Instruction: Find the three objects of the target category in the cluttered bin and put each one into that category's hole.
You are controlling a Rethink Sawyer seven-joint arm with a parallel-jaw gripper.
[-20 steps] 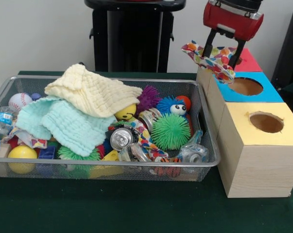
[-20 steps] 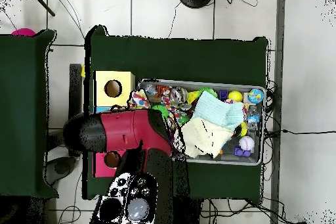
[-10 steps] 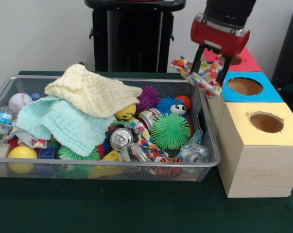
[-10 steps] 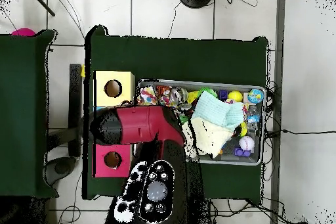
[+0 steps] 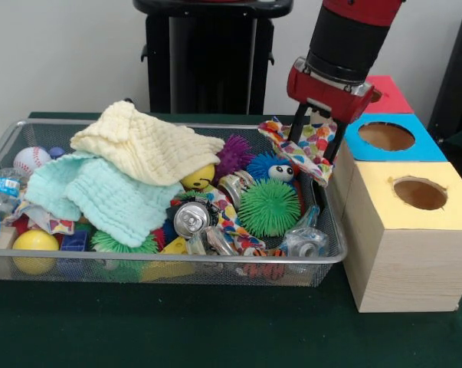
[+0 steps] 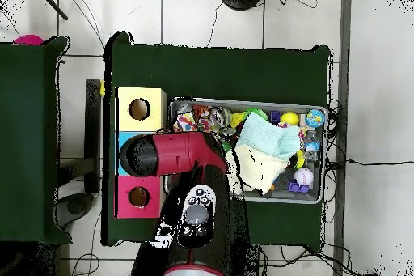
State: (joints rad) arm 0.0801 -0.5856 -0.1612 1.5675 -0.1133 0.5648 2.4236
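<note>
The bin (image 5: pixel 326 257) lies nearest, heaped with clutter. At its two o'clock corner, beside the blue-topped box (image 5: pixel 389 138), a patterned cloth (image 5: pixel 301 147) hangs from the open gripper (image 5: pixel 313 146); its draped tail should be cleared of the rim.

Plain off-white wall (image 5: pixel 70 54) behind a dark green cloth-covered table (image 5: pixel 215 337). Pale tiled floor (image 6: pixel 372 87) with black trailing cables (image 6: pixel 368 162); a second green-covered table (image 6: pixel 28 135) stands beside.
</note>
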